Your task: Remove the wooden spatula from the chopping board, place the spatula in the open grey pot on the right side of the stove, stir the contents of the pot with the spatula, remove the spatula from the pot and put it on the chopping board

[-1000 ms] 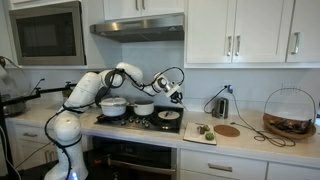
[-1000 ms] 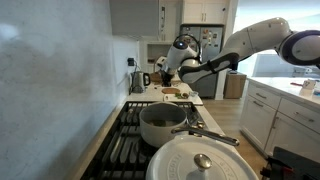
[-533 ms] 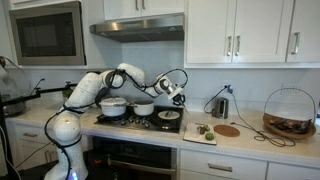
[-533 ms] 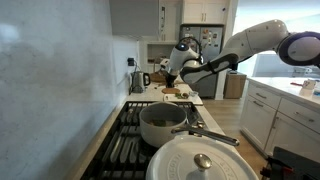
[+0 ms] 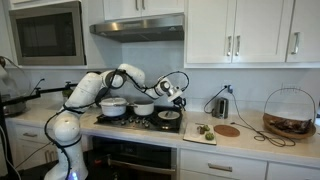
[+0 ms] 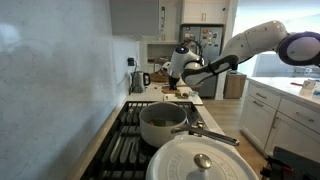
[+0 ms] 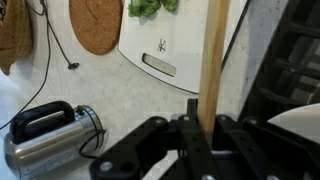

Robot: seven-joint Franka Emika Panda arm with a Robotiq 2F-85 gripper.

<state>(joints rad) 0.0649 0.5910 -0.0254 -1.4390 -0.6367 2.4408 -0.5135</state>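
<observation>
Okay, nearest in the wrist view the gripper [image 7: 205, 125] is clamping the wooden spatula [image 7: 213, 60]. Its fingers [image 7: 187, 135] are pressing together on the handle with no gap showing, and they are touching nothing else. The shaft is running straight out past the fingertips, probably gripped lengthwise so the working end can go down into a pot; that end is running out of frame. The spatula is hanging in the air off the stove's [image 7: 295, 50] right edge, lifted clear of everything. Farther out from the stove, the chopping board [image 7: 180, 45] is lying flat on the counter with greens [image 7: 150, 8] on its far end, and no spatula is resting on it. In an exterior view the grey pot [image 5: 143, 107] is sitting mid-stove, well left of the gripper [image 5: 172, 92]. It looks like the carry to the pot is underway, with stirring not yet started.
</observation>
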